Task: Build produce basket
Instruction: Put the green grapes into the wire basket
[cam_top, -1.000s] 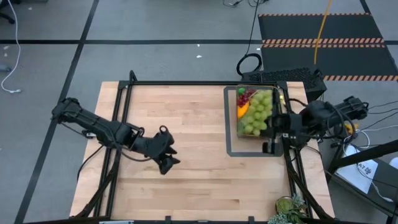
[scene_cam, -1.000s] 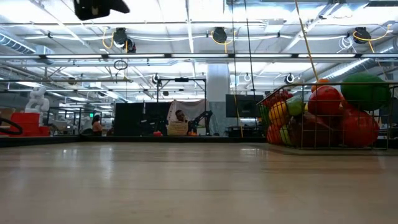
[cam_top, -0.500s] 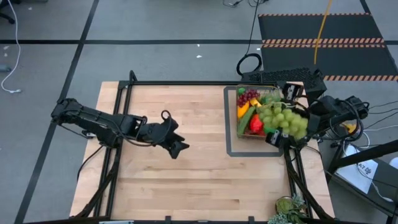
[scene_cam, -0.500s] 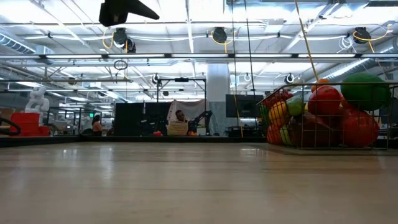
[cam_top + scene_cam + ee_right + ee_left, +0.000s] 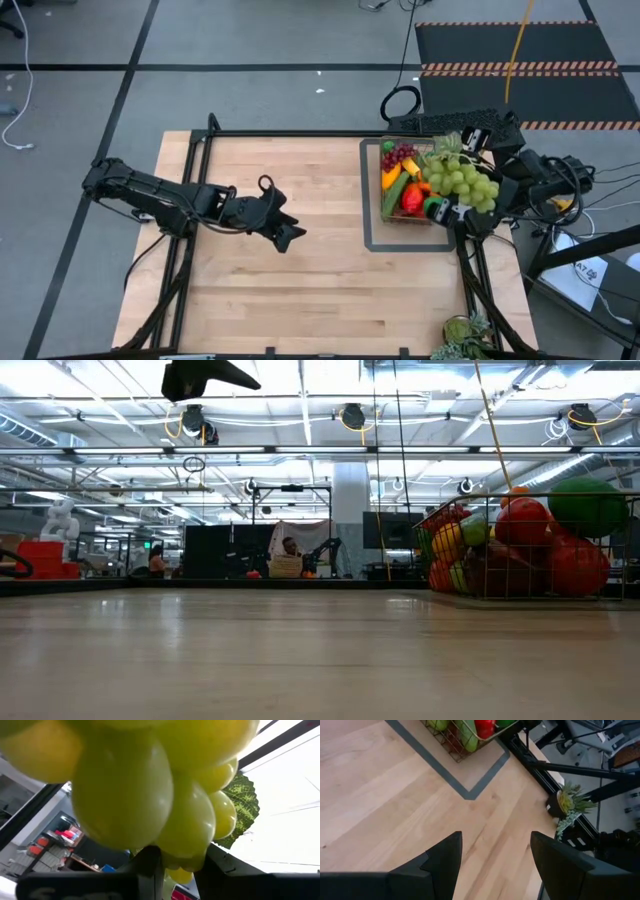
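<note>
The bunch of pale green toy grapes (image 5: 462,178) with its green leaf hangs in my right gripper (image 5: 447,210), above the right-hand edge of the small rectangular dark wire-mesh basket (image 5: 383,212); my two dark fingers (image 5: 150,862) are closed on the bunch's lower grapes. The basket sits inside the flat dark tray frame (image 5: 369,240) at the right end of the pale wooden table (image 5: 300,290), and holds purple grapes (image 5: 398,155), a red fruit (image 5: 411,197), an orange-yellow piece (image 5: 392,175) and a long green one (image 5: 390,196). My left gripper (image 5: 283,234) hovers over the table's middle, well apart from the basket, its fingers (image 5: 445,860) spread wide and empty.
</note>
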`<state>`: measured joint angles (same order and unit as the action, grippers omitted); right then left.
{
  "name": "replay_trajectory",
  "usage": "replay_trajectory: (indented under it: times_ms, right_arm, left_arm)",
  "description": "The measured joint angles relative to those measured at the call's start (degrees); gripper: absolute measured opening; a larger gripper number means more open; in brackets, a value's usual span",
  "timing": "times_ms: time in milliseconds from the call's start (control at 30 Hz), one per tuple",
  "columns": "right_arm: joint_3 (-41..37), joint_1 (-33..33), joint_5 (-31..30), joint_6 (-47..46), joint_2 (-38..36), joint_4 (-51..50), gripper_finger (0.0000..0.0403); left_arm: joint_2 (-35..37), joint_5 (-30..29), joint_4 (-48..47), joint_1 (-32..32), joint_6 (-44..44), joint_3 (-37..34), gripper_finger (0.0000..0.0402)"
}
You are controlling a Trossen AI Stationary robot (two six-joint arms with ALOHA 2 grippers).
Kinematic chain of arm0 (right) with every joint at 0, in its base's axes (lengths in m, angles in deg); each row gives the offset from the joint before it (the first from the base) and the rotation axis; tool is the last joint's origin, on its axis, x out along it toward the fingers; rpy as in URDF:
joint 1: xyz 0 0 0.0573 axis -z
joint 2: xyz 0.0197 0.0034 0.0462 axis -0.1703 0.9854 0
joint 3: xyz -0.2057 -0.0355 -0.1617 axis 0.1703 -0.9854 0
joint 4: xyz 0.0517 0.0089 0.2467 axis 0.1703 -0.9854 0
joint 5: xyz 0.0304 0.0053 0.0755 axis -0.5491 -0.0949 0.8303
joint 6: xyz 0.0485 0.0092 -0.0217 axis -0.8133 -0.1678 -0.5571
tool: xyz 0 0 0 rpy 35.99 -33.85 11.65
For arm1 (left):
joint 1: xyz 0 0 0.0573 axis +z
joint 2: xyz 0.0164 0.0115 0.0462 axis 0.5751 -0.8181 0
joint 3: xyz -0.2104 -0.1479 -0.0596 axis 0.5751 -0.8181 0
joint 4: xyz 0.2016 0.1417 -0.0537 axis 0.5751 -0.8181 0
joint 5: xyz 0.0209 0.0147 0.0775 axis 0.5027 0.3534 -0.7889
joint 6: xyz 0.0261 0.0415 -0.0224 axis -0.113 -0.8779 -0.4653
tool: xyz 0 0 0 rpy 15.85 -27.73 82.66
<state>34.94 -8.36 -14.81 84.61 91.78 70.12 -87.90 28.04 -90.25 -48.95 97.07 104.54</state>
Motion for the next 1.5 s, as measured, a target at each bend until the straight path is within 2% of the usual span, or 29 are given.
replay_trajectory:
  times_ms: [300,500,633,700,1000,1133,1233,1333,1500]
  right_arm:
    - [0.0,1.73,-1.11,-3.4,0.02,-0.08,0.0075]
    - [0.0,2.61,-9.64,-13.38,0.57,-0.88,0.0075]
    - [0.0,2.76,-19.12,-30.91,1.37,-4.57,0.0075]
    - [0.0,2.79,-21.76,-41.62,1.99,-8.72,0.0075]
    - [0.0,2.77,-22.77,-87.91,5.64,-26.02,0.0075]
    - [0.0,2.76,-21.74,-101.53,7.12,-30.66,0.0075]
    - [0.0,2.79,-17.58,-106.97,7.85,-32.21,0.0075]
    - [0.0,2.79,-11.93,-110.4,8.29,-32.42,0.0075]
    - [0.0,2.76,1.89,-115.33,8.31,-32.36,0.0075]
  left_arm:
    - [0.0,-0.06,-0.08,0.45,-4.85,0.0,0.0234]
    - [0.0,0.04,-0.08,2.12,-6.64,0.0,0.0234]
    - [0.0,0.67,-0.08,3.08,-8.32,0.0,0.0234]
    - [0.0,0.69,-0.08,3.4,-9.11,0.0,0.0234]
    - [0.0,0.74,-0.15,4.25,-12.98,0.0,0.0234]
    - [0.0,0.8,-0.56,4.32,-15.33,0.0,0.0234]
    - [0.0,0.82,-1.03,4.44,-16.44,0.0,0.0234]
    - [0.0,0.82,-1.1,4.52,-17.11,0.0,0.0234]
    - [0.0,0.83,-1.46,4.52,-18.2,0.0,0.0234]
